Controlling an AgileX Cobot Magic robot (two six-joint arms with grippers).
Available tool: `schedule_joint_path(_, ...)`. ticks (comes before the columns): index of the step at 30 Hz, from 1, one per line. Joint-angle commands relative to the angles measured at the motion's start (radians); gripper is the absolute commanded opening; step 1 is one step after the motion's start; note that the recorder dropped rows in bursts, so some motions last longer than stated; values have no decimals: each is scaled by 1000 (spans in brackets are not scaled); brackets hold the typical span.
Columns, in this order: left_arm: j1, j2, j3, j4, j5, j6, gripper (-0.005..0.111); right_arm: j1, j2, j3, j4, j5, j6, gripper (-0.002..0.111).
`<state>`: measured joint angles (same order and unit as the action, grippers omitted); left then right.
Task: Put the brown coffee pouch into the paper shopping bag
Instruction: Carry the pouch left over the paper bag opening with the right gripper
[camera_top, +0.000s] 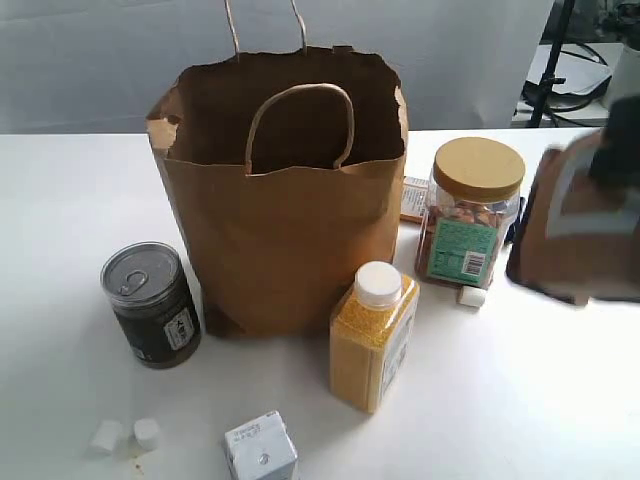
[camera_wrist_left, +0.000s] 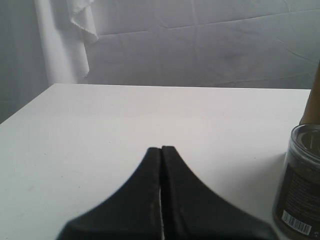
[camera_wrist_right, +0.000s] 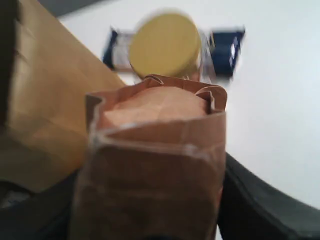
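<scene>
The paper shopping bag stands open at the table's middle, its handles up; its brown side also shows in the right wrist view. The brown coffee pouch hangs blurred at the far right, above the table and right of the jar. My right gripper is shut on the pouch, a black finger pressed to each side; the pouch's folded top points toward the jar. In the left wrist view my left gripper is shut and empty, well above bare table to the left of the black can.
A yellow-lidded jar stands right of the bag, a yellow bottle with white cap in front of it. A black can sits left of the bag. A white carton and small white cubes lie near the front edge.
</scene>
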<state>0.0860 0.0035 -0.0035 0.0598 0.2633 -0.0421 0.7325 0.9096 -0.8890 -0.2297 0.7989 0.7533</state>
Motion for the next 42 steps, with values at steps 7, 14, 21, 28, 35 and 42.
schedule_joint_path(7, 4, -3, 4, 4, -4, -3, 0, 4, -73, -76, -36, -575, -93, 0)
schedule_joint_path(14, 4, -3, 4, 4, -4, -3, 0, 33, 110, -78, -17, -816, -134, 0)
schedule_joint_path(21, 4, -3, 4, 4, -4, -3, 0, 35, 348, -127, -17, -981, -123, 0)
schedule_joint_path(28, 4, -3, 4, 4, -4, -3, 0, 35, 500, -269, -17, -914, -121, 0)
schedule_joint_path(35, 4, -3, 4, 4, -4, -3, 0, 87, 591, -329, -22, -893, -96, 0)
schedule_joint_path(42, 4, -3, 4, 4, -4, -3, 0, 115, 676, -335, -45, -880, -96, 0)
